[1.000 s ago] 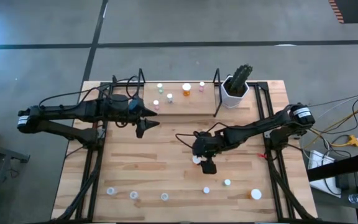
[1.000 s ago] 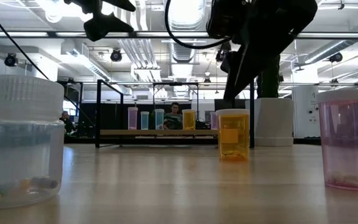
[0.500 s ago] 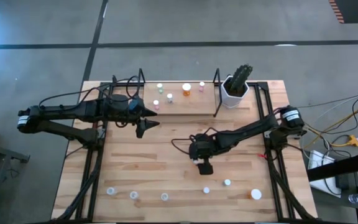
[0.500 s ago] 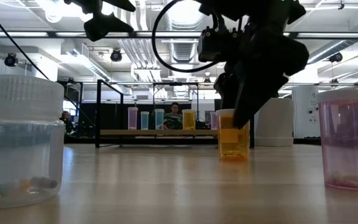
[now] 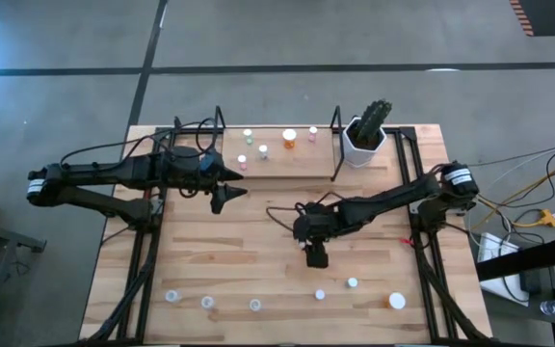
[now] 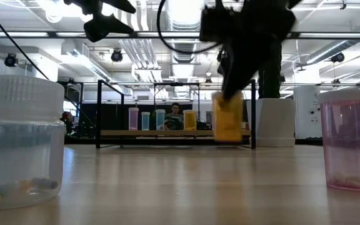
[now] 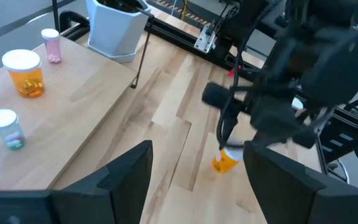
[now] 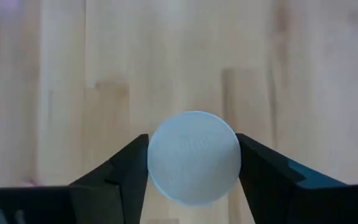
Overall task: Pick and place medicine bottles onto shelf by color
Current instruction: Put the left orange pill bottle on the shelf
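The orange medicine bottle (image 6: 228, 117) sits clamped between our right jaws (image 8: 193, 163), which press on either side of its white cap (image 8: 194, 157), closed to just the cap's width. Gripping at the cap from above leaves the body hanging free, and in the low view the bottle's base is clear of the table (image 5: 258, 231), so we judge it lifted for carrying. In the high view the right gripper (image 5: 315, 253) hangs over the middle of the table, well short of the shelf (image 5: 276, 164) at the far edge.

Our left jaws (image 7: 196, 169) stand wide apart and hold nothing; the left gripper (image 5: 222, 197) hovers just in front of the shelf's left end, where it waits without blocking the right arm's path.

On the shelf, an orange bottle (image 5: 289, 139) already stands with a pinkish one (image 5: 312, 133) to its right and smaller greenish ones (image 5: 248, 137) to its left. Since sorting goes by color, we reckon the held bottle belongs next to that orange one. The white cactus pot (image 5: 364, 141) stands just beyond the shelf's right upright, something to steer clear of.

Several more bottles (image 5: 255, 305) wait in a row along the near edge of the table, so much of the sorting is not yet done.
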### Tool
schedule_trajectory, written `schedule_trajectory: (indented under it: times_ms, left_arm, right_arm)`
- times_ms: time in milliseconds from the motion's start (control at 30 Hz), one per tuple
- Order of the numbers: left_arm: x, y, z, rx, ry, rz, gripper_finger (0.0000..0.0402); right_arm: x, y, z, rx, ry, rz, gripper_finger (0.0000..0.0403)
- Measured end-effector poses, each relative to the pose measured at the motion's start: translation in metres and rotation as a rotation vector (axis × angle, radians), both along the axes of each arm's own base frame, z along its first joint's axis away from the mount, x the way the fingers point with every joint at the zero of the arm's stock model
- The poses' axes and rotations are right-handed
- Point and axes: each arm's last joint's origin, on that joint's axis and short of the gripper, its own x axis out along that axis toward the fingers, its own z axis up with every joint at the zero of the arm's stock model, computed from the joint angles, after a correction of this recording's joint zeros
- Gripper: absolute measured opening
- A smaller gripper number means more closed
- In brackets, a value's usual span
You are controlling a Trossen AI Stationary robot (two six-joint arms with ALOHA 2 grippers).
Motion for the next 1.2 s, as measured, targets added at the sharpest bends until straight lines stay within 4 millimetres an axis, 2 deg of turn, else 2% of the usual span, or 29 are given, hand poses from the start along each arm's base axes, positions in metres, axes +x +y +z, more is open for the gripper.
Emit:
schedule_trajectory:
  times_ms: [100, 233, 367, 467, 633, 767, 1033, 1200]
  left_arm:
    - [0.0, 0.0, 0.0, 0.0, 0.0, 0.0, 0.0235]
    - [0.0, 0.0, 0.0, -0.02, -0.003, 0.009, 0.0235]
    - [-0.006, -0.001, 0.005, -0.023, 0.001, 0.01, 0.0235]
    - [-0.017, -0.002, 0.009, -0.026, 0.023, 0.01, 0.0235]
    - [-0.038, -0.003, 0.013, -0.041, 0.038, 0.035, 0.0235]
    - [-0.053, -0.003, 0.014, -0.041, 0.043, 0.084, 0.0235]
    - [-0.064, -0.003, 0.016, -0.023, 0.016, 0.137, 0.0235]
    - [-0.061, -0.002, 0.014, -0.021, 0.029, 0.14, 0.0235]
  right_arm:
    - [0.006, -0.014, 0.027, 0.035, -0.061, -0.086, 0.0201]
    - [0.019, -0.044, 0.061, 0.052, -0.124, -0.193, 0.0208]
    - [0.033, -0.084, 0.082, 0.037, -0.17, -0.283, 0.0205]
    - [0.038, -0.117, 0.088, 0.017, -0.196, -0.35, 0.0203]
    - [0.04, -0.167, 0.075, -0.007, -0.173, -0.458, 0.0202]
    - [0.042, -0.193, 0.057, -0.008, -0.132, -0.51, 0.0202]
    - [0.052, -0.216, 0.024, -0.01, -0.094, -0.546, 0.0206]
    - [0.052, -0.224, 0.015, -0.009, -0.072, -0.586, 0.0207]
